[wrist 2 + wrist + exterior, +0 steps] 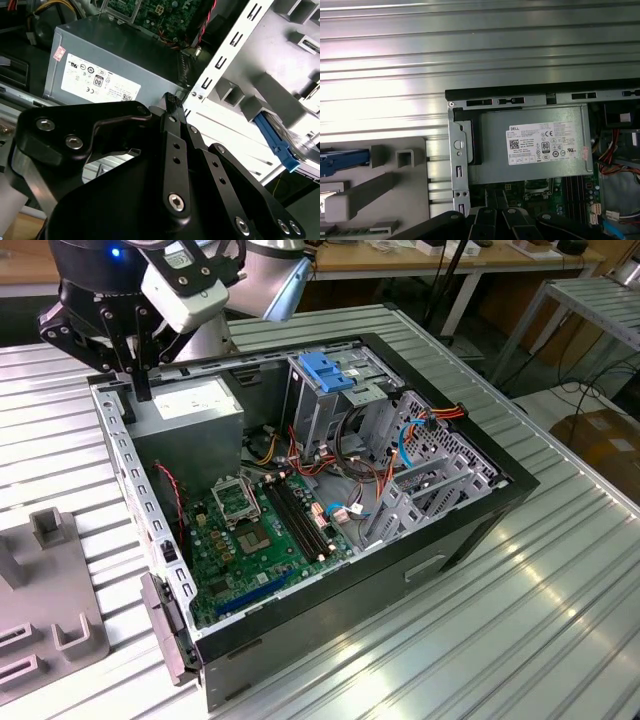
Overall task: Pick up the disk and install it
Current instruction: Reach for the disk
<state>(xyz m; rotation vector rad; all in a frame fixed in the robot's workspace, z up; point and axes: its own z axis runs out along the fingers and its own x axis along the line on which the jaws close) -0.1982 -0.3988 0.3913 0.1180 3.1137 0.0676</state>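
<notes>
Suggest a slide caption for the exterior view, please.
Gripper poised over the grey power supply at one corner of the open computer case on the ribbed table.

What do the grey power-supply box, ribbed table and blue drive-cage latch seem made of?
Grey power-supply box: likely sheet metal, dull matte faces, folded edges. Ribbed table: probably aluminium, bright glare streaks. Blue latch: likely plastic, uniform moulded colour.

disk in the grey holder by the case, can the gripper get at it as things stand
Probably yes: the disk lies in the grey holder outside the case, its visible part uncovered, and the gripper hangs over a corner of the case.
</notes>
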